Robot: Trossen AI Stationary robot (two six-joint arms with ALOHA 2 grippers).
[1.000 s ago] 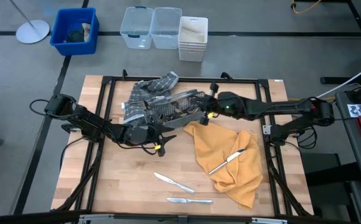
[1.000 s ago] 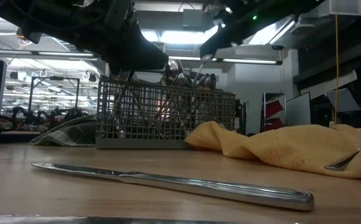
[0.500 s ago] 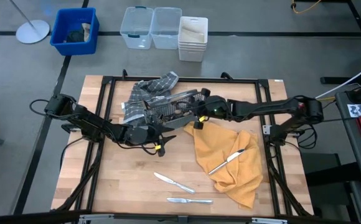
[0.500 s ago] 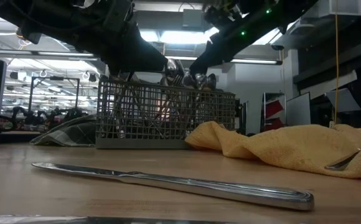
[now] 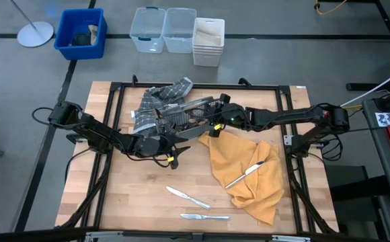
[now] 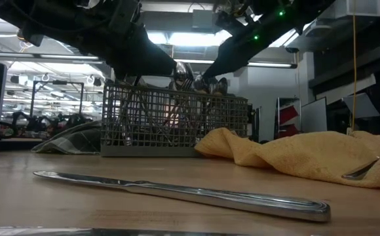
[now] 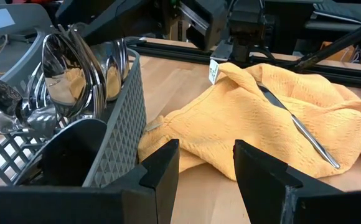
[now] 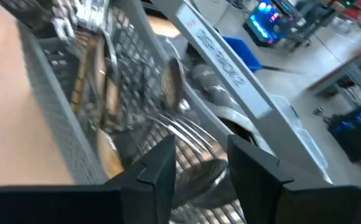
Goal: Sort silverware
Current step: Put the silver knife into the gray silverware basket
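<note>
On the near part of the desk [image 5: 134, 202] two table knives are seen lying flat on the bare wood, one [image 5: 204, 217] nearest the edge and another [image 5: 187, 197] just beyond it; a third knife [image 5: 245, 175] is laid on the orange cloth [image 5: 245, 178] to the right. Farther off, the rest of the silverware [image 7: 75, 65] is packed upright in the grey mesh caddy [image 5: 185, 119], with spoon bowls and fork tines crowded together above its rim. Each piece is judged to be light, rigid and smooth, so slipping between the pads is to be expected; a flat knife offers little height to pinch and is best taken across the handle near its middle, while a piece in the caddy is best gripped at the exposed bowl or neck and drawn straight up to avoid tangling with its neighbours. The right end effector [image 5: 216, 117] is held over the caddy's right end with its fingers parted and nothing between them. The left end effector [image 5: 167, 142] is positioned at the caddy's near side, likewise spread and empty. A plaid cloth [image 5: 161, 97] is seen behind the caddy.
</note>
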